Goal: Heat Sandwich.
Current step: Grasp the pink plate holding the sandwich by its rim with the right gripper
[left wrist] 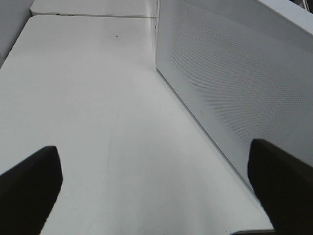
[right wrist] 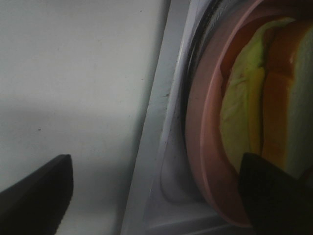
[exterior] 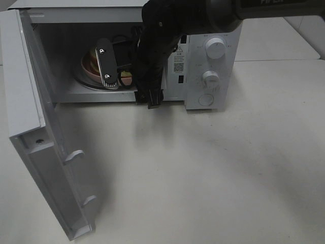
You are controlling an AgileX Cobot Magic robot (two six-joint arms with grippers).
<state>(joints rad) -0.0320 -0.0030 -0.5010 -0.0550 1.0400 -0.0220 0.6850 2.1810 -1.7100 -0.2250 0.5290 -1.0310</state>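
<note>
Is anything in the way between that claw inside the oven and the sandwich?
Nothing visible. The right gripper is open inside the microwave, right at the sandwich on its pink plate. The door stands wide open.

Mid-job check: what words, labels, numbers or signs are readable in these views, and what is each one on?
Right arm, at the top edge: pale letters, cut off by the frame, not readable.
Sticker on the microwave front: a warning triangle sign; its print is too small to read.
Marks around the upper knob and the lower knob: too small to read.
Wrist views: none.
</note>
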